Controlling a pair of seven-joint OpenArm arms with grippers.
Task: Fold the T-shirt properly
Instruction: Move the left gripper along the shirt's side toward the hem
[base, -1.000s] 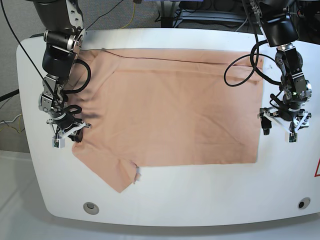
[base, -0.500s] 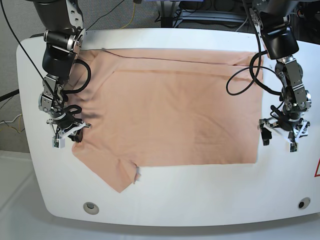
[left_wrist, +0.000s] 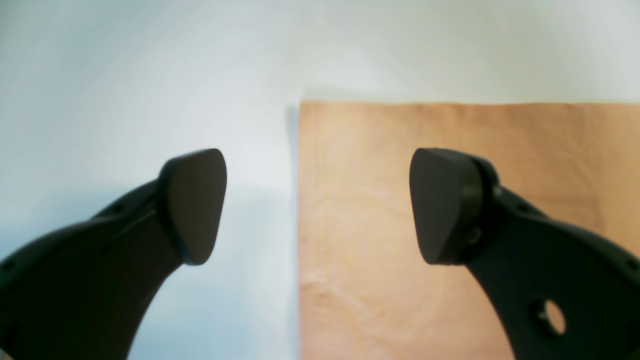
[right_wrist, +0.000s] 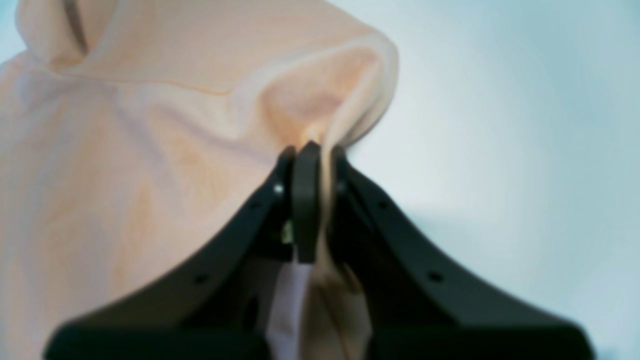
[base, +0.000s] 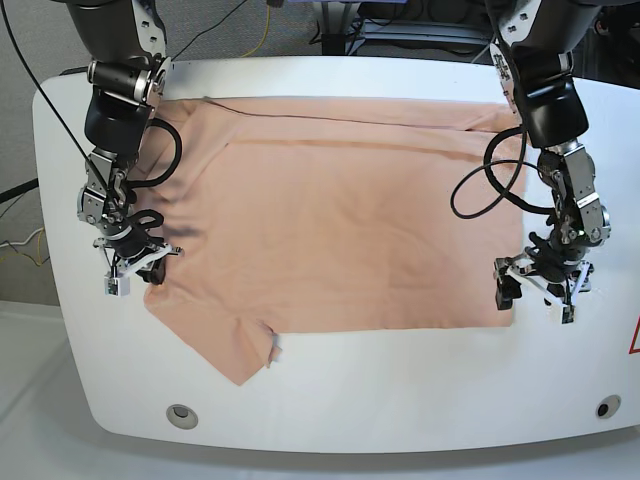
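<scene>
a plain peach-pink short-sleeved cloth t-shirt (base: 350, 220) lies spread flat over most of a white rounded table (base: 400, 400), its long upper edge running close to the table's far edge. one sleeve points toward the table's near left corner, ending in a small curled flap near the near edge.

the right gripper (base: 135, 262), a black two-fingered clamp with white fittings, sits at the t-shirt's edge near the table's left side. its jaws are clenched on a pinch of the peach fabric: in the right wrist view the cloth rises in a soft peak and passes between the closed black fingers (right_wrist: 305, 200), with folds bunching just above them.

the left gripper (base: 533, 283), of the same black build, hangs over the t-shirt's near right corner by the table's right side. its jaws are spread wide and grasp nothing. in the left wrist view one black pad (left_wrist: 195, 205) stands over bare white table and the other over peach cloth, with the shirt's straight side edge running between them; whether the pads touch the surface is hard to tell from this blurred view. a black cable (base: 480, 190) loops from the left arm over the shirt's right part.
</scene>
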